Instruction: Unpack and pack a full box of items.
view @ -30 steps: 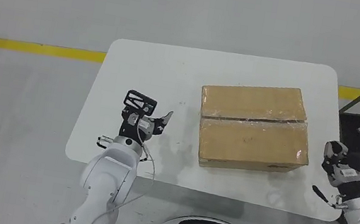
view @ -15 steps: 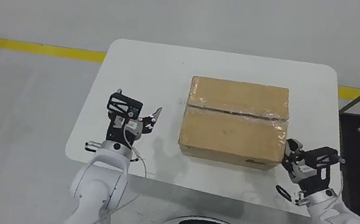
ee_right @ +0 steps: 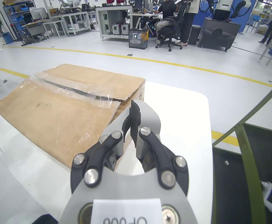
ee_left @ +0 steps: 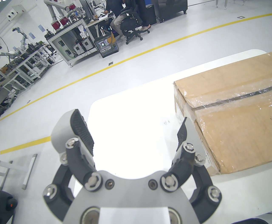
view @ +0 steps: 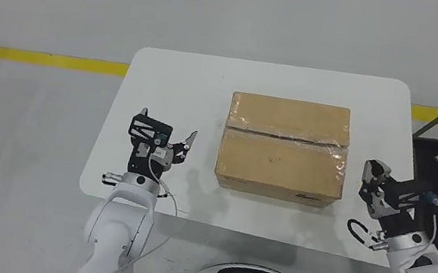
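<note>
**Now that the box sits square, the right arm backs off**

While I watch the top view, the cardboard box (view: 284, 147) lies in the middle of the table (view: 175, 85). It sits straighter than a second ago, and further toward the left arm. The right gripper (view: 372, 176) was against the box's near corner half a second back. Now it has pulled clear, fingers pressed together. The left gripper (view: 170, 133) waits beside the box, spread wide. I read that as the nudge finished and the opening still to do.

Left wrist view: the left gripper (ee_left: 130, 118) gapes on nothing. The cardboard box (ee_left: 229, 118) is just beside it, far end cut off by the frame.

Right wrist view: the right gripper (ee_right: 133, 114) is closed and empty, near the box's end. Clear tape (ee_right: 74, 91) runs over the seam. I can't tell if it's cut through, and the contents are hidden.
</note>
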### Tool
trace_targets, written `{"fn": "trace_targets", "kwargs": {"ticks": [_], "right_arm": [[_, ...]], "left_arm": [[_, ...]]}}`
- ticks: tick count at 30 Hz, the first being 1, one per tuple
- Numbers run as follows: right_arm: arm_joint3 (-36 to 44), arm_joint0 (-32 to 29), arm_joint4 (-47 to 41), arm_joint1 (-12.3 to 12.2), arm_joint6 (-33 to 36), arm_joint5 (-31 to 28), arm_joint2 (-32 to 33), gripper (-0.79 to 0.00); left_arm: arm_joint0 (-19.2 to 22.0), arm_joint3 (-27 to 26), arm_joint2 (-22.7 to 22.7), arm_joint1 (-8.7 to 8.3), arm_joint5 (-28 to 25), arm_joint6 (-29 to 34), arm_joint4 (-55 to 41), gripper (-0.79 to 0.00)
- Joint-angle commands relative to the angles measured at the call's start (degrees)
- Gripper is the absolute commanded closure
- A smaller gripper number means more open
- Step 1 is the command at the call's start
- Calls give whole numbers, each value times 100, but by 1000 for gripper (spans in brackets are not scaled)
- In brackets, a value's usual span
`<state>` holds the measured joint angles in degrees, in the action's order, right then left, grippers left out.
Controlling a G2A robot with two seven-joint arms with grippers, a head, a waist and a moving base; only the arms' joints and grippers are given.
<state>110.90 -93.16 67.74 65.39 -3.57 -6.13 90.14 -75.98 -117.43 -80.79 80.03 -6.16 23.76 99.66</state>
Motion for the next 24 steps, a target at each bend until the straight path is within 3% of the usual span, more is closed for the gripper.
{"fn": "trace_targets", "kwargs": {"ticks": [1, 5, 11, 15, 24], "right_arm": [[0, 0, 0, 0, 0, 0, 0, -143], [0, 0, 0, 0, -1, 0, 0, -417], [0, 0, 0, 0, -2, 0, 0, -692], [0, 0, 0, 0, -2, 0, 0, -772], [0, 0, 0, 0, -2, 0, 0, -785]], "left_arm": [[0, 0, 0, 0, 0, 0, 0, -785], [0, 0, 0, 0, 0, 0, 0, -785], [0, 0, 0, 0, 0, 0, 0, -784], [0, 0, 0, 0, 0, 0, 0, -785], [0, 0, 0, 0, 0, 0, 0, -784]]}}
